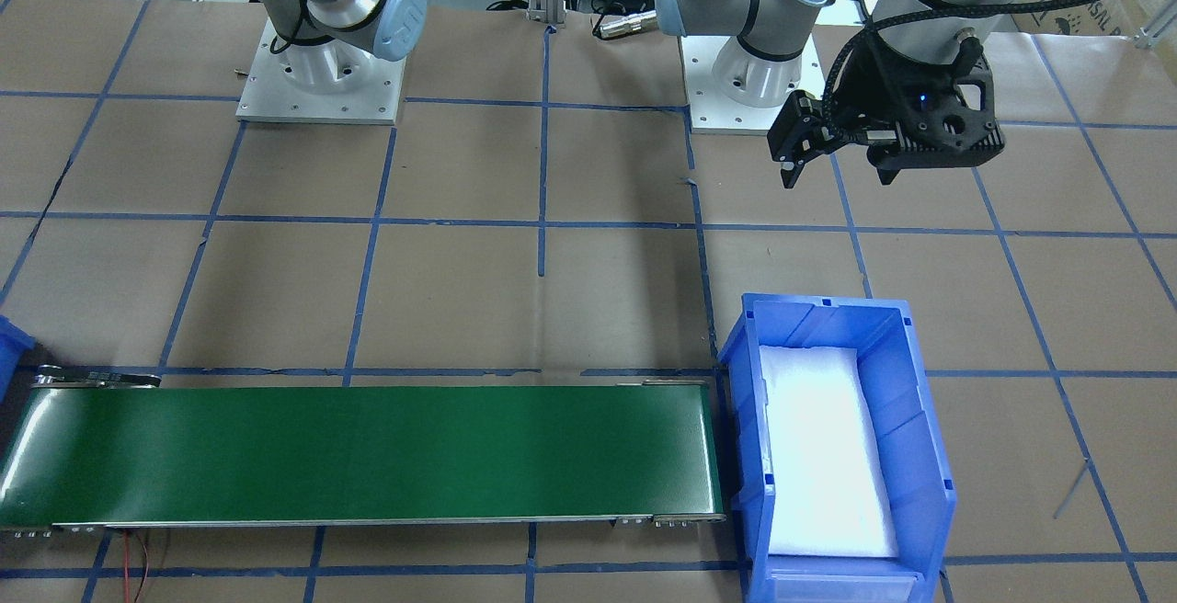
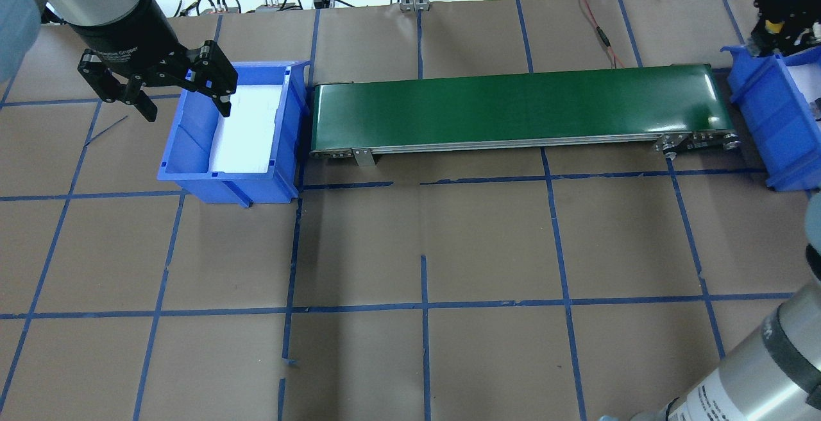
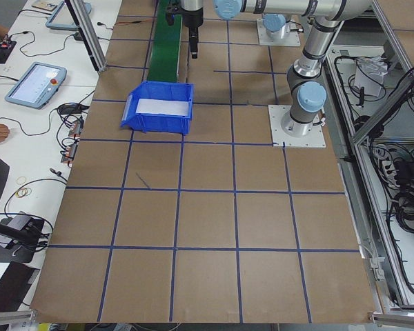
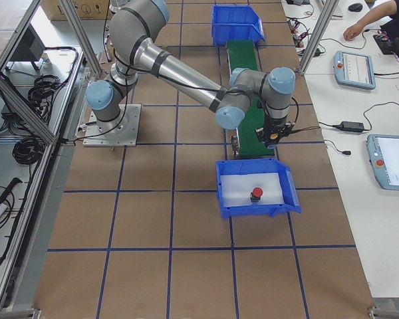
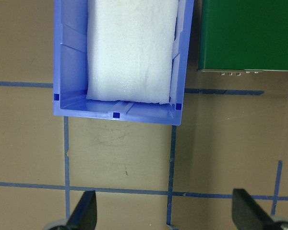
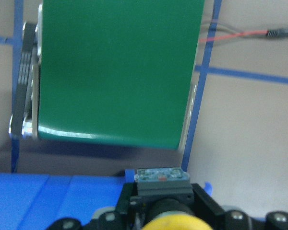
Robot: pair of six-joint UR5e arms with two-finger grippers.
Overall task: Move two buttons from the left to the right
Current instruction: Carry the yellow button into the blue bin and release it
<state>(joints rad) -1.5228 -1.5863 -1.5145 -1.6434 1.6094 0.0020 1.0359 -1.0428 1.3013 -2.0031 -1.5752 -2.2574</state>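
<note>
The brown table (image 2: 487,248) carries a green conveyor belt (image 2: 513,103) across the upper middle of the overhead view. A blue bin stands at each end of it. The left bin (image 2: 224,183), upper left, shows only white foam. The right bin (image 4: 259,209), low in the exterior right view, has the red button (image 4: 256,194) on its foam.

The left gripper (image 2: 186,110) hangs spread apart and empty high above the table, beside the left bin on the arms' side. The right gripper (image 2: 777,26), in the upper right corner, is clamped on the yellow button (image 6: 175,223).

In the right wrist view the belt's end fills the top and the bin's blue rim lies along the bottom. The drop spot therefore seems to lie just toward the frame's lower edge, on the right arm's side.
</note>
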